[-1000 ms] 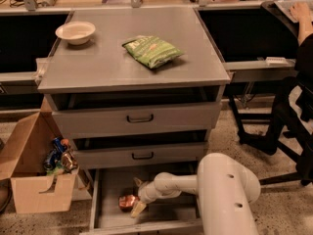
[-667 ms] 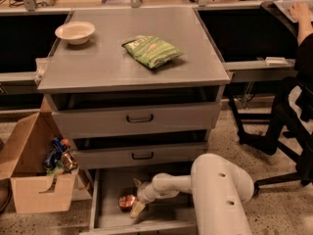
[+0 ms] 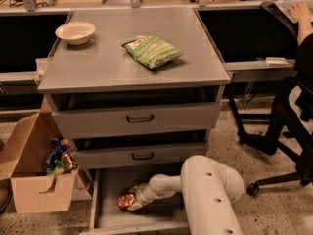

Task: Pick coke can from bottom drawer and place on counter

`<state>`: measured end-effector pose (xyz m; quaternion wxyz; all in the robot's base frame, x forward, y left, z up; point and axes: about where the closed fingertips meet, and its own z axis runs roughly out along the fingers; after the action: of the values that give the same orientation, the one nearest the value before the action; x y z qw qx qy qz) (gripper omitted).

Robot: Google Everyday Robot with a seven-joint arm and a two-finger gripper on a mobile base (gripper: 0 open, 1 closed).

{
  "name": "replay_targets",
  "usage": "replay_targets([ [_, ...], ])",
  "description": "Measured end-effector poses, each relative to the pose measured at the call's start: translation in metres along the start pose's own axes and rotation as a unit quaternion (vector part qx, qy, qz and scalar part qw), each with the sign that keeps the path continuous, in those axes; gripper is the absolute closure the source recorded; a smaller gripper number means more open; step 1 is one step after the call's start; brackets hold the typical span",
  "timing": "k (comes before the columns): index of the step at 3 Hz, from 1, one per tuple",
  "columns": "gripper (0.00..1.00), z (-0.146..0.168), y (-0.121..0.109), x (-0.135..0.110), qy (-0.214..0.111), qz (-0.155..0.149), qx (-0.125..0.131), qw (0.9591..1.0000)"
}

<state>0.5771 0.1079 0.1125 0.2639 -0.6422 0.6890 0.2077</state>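
- gripper [image 3: 133, 203] is down in the bottom drawer [image 3: 105, 190], right at the coke can [image 3: 124, 200]; can't tell if the jaws are open or closed on it.
- coke can appears to lie on its side on the drawer floor, left of centre.
- risk: a partial pinch on a round can likely rolls it or squirts it away.
- risk: lifting straight up, the can or wrist may clip the middle drawer front [image 3: 142, 155] above.
- table [image 3: 107, 67] already carries a snack bag [image 3: 153, 50] and a bowl [image 3: 75, 32]; landing on either would tip the can.

White arm [image 3: 208, 190] bends left, gripper [image 3: 133, 203] low, seemingly angled down.
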Motion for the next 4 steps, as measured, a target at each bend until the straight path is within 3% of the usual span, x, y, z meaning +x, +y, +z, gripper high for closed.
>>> replay_targets([
  [1,0.8,-0.038,0.009,-0.021,-0.048,-0.028,-0.003,0.9985],
  [2,1.0,-0.115,0.033,-0.059,-0.114,-0.069,-0.003,0.991],
  [3,1.0,-0.137,0.034,-0.032,-0.115,-0.047,0.016,0.9921],
  [4,1.0,-0.137,0.034,-0.032,-0.115,-0.047,0.016,0.9921],
])
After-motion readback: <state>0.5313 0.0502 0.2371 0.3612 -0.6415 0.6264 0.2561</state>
